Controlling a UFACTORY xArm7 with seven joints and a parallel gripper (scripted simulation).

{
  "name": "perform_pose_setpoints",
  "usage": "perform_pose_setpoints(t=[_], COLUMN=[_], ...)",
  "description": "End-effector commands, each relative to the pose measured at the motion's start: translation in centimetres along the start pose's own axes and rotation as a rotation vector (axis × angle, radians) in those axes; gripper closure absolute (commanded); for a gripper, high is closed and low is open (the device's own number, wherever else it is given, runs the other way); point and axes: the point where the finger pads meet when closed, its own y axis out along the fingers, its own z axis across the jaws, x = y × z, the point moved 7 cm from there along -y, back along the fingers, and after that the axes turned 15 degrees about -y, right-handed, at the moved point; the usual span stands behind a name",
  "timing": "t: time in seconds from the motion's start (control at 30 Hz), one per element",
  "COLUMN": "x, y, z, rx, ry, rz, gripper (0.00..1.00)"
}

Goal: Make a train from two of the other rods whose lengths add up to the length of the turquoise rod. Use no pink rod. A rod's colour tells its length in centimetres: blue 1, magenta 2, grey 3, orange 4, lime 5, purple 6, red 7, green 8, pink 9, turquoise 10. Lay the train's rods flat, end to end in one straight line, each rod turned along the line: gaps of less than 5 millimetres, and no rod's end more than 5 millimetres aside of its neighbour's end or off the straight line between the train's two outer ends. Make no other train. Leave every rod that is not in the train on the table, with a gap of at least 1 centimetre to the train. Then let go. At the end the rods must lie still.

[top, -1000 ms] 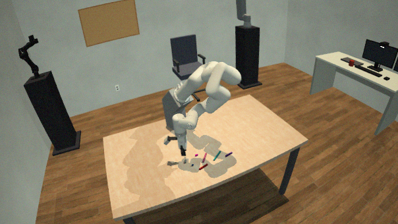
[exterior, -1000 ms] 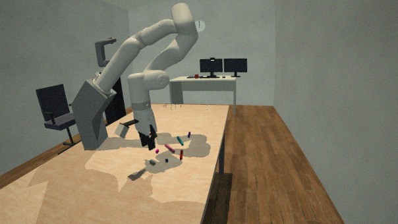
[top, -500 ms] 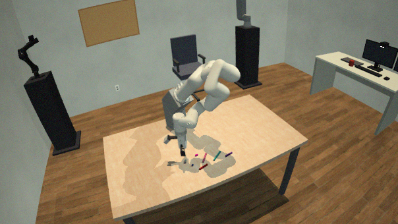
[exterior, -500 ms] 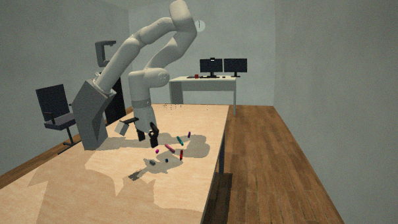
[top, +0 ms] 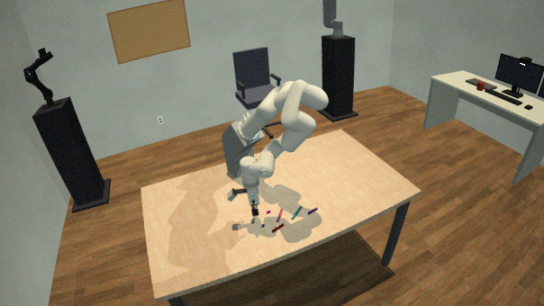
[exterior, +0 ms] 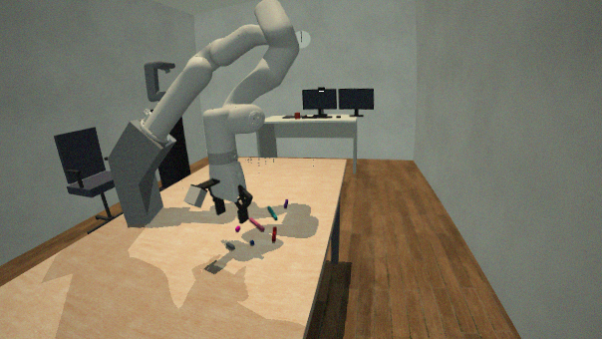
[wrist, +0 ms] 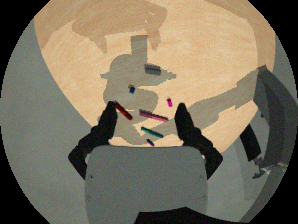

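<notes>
With the black pincer (exterior: 230,205) spread and empty, it should probably descend squarely over the short red rod (exterior: 274,234), at five o'clock on the pale wooden bench (exterior: 309,199).

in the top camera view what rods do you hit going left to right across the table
Grey rod → blue rod → magenta rod → red rod and pink rod, about level → turquoise rod → purple rod.

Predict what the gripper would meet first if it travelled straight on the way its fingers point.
The open gripper points down at the table. It would likely meet the table top close to the grey rod, or perhaps the rod itself; depth is unclear.
</notes>
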Motion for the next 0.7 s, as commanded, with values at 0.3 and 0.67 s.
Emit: perform_pose_setpoints(t=[0.3, 0.67], x=[6.8, 8.3], y=[1.7, 1.9], z=[-7.1, -8.4], rx=[0.0, -0.006], ry=[-0.486, -0.574], rz=[0.009, 0.011], gripper=[0.0, 0.76])
